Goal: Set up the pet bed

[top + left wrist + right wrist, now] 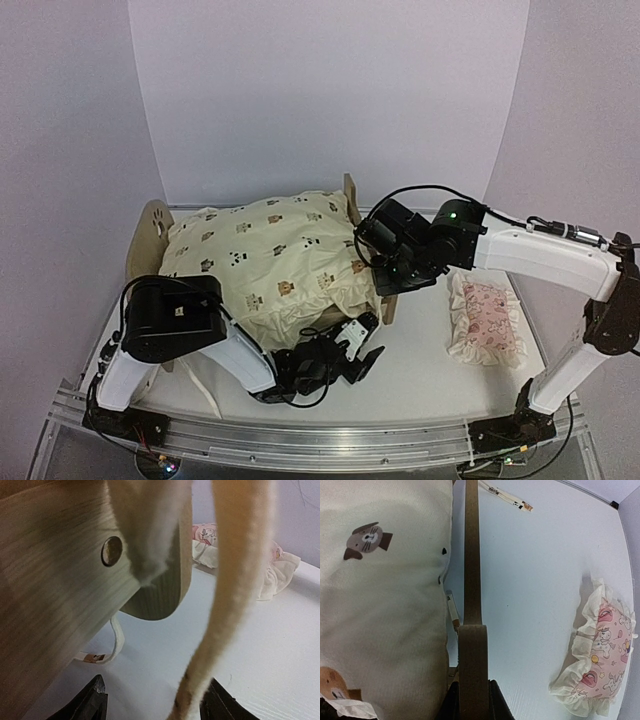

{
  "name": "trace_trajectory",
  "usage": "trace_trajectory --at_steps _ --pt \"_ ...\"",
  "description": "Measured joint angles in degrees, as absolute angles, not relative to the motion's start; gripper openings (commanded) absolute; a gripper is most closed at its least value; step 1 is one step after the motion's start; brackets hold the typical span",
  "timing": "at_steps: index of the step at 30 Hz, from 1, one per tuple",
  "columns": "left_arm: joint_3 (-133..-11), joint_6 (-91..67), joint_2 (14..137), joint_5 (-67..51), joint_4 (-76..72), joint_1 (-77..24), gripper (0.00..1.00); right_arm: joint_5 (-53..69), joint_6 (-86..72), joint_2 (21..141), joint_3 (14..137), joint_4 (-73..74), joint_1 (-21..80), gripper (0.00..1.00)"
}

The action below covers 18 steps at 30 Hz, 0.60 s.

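The white surface [430,372] lies under both sets of fingers. On it stands the wooden pet bed [150,228], and the right fingers [496,707] are clamped on the edge of one end. A cream cushion [270,255] with animal prints covers the bed, just beside the right fingers and above the left fingers [92,702]. A pink ruffled pillow [487,322] lies on the surface, well apart from the right fingers. The left fingers stand apart, with a cream strip [235,580] of the cushion hanging between them.
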<state>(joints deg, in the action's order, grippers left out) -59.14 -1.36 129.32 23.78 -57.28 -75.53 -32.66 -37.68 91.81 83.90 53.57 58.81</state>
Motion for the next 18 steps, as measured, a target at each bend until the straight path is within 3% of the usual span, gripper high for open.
trace_trajectory --at_steps 6,14,18 --pt "-63.3 1.3 135.0 29.3 -64.4 -75.5 0.64 -33.4 -38.8 91.8 83.9 53.6 58.8 0.00" --pt "-68.8 5.1 140.2 33.7 -70.2 -75.0 0.42 -34.1 -39.4 91.8 83.9 53.8 59.0 0.00" --pt "-70.7 6.5 141.6 35.2 -71.2 -75.0 0.27 -34.3 -39.6 91.8 83.9 53.8 59.0 0.00"
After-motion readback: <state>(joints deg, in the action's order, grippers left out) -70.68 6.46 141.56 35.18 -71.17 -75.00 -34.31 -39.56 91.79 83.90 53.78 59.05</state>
